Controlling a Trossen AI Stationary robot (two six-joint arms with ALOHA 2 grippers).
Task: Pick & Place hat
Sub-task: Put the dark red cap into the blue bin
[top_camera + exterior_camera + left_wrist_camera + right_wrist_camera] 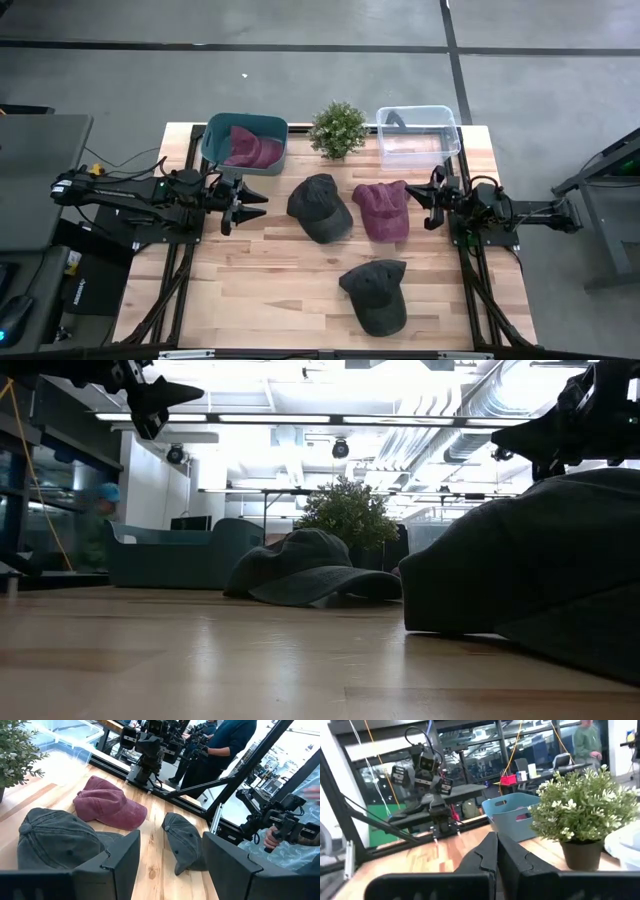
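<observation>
The left gripper [254,205] hangs above the table's left side with its two dark fingers [120,857] half open and nothing between them. It sits just in front of a teal bin [212,143] at the table's back left, and a maroon hat [250,147] lies inside that bin.

Across the table, the right gripper [418,203] hovers with its fingers [482,852] pressed together, holding nothing. Its tips are right at the edge of a second maroon hat [382,209] lying flat on the wood.

Just left of that hat rests a dark grey hat [320,207], and another dark grey hat [376,294] lies nearer the front edge.

At the back, a small potted plant [338,128] stands between the teal bin and a clear plastic bin [417,137].
</observation>
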